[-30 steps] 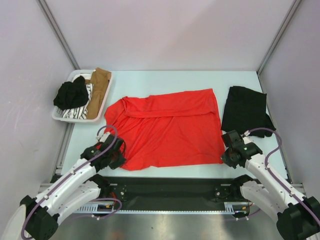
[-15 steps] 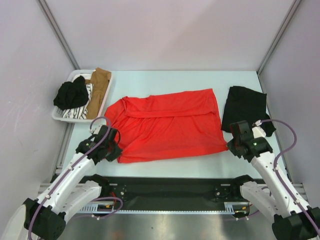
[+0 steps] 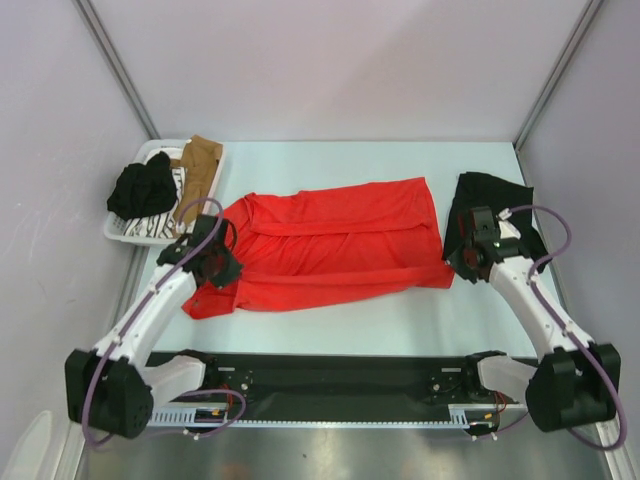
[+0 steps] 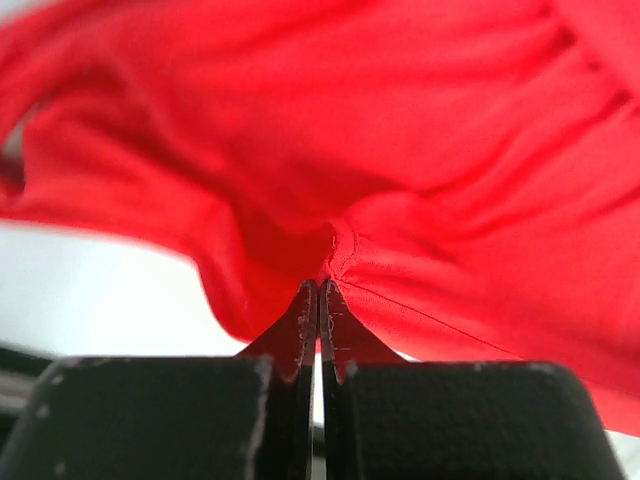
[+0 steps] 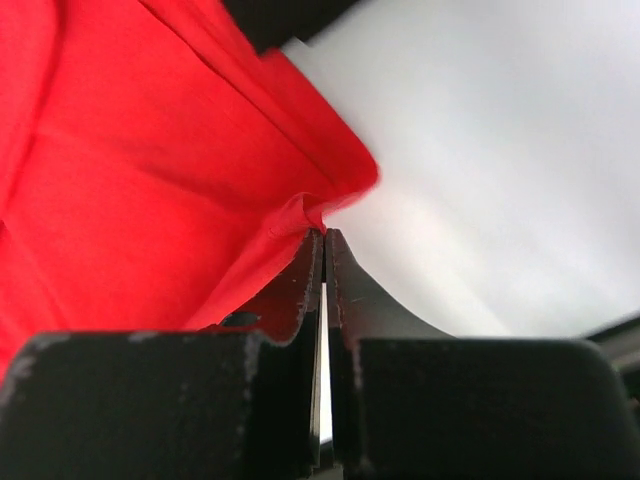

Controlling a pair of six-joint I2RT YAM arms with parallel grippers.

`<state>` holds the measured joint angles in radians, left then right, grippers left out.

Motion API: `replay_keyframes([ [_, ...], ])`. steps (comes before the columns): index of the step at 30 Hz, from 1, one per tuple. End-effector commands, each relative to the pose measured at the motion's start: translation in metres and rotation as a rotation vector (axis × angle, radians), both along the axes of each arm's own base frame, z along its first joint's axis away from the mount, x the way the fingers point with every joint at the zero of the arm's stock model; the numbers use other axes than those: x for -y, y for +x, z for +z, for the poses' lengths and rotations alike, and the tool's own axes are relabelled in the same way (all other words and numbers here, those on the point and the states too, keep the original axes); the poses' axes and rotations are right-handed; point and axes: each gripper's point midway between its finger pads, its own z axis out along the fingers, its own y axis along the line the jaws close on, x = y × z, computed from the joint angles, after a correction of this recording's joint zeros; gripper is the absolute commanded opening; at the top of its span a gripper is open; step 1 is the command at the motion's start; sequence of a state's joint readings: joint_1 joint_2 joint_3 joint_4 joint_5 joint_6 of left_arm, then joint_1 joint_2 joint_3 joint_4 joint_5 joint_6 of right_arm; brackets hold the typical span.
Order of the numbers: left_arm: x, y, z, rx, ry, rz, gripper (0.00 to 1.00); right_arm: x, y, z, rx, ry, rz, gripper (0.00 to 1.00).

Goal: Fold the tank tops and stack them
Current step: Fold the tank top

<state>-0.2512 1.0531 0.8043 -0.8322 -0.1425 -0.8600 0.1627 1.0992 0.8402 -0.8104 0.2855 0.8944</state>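
Top view: the red tank top (image 3: 330, 245) lies spread across the middle of the pale table (image 3: 330, 160), long side running left to right, with a crease along its far part; the left gripper (image 3: 222, 270) sits at its near-left corner and the right gripper (image 3: 455, 255) at its near-right corner, each arm reaching in over the table; the black tank top (image 3: 482, 192) lies at the right end of the table, just beside the red one and partly under the right arm, seemingly bunched or folded, though the arm hides much of it; a white basket (image 3: 116, 236) stands at the far-left corner holding a black garment (image 3: 140, 190), a tan cloth (image 3: 198, 170) and a striped cloth (image 3: 150, 228).

Left wrist view: the left gripper's (image 4: 318, 290) jaws are pressed together on a puckered fold of red cloth (image 4: 400, 150); the fabric fills most of the frame, with a strip of table at the lower left.

Right wrist view: the right gripper's (image 5: 323, 240) jaws pinch a hemmed corner of the red cloth (image 5: 150, 150); pale table (image 5: 480, 180) shows to the right, dark fabric (image 5: 290, 20) at the top edge.
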Motion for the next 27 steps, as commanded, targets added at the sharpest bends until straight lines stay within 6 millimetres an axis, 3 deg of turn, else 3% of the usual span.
replay_keyframes([
  [1, -0.004, 0.043, 0.014, 0.073, 0.018, -0.011, 0.00, -0.001, 0.041, 0.016, 0.084, -0.018, 0.029, 0.00],
  [4, -0.007, 0.062, 0.015, 0.085, 0.024, 0.006, 0.00, -0.002, 0.062, 0.014, 0.081, -0.017, 0.036, 0.00],
  [8, -0.010, 0.086, 0.002, 0.051, 0.026, 0.020, 0.00, -0.005, 0.094, 0.009, 0.077, -0.012, 0.045, 0.00],
  [16, -0.010, 0.123, -0.010, 0.027, 0.053, 0.020, 0.00, -0.007, 0.139, 0.001, 0.065, -0.022, 0.054, 0.00],
  [27, -0.018, 0.160, -0.031, -0.029, 0.098, 0.058, 0.00, -0.003, 0.182, -0.035, -0.005, -0.020, 0.031, 0.01],
])
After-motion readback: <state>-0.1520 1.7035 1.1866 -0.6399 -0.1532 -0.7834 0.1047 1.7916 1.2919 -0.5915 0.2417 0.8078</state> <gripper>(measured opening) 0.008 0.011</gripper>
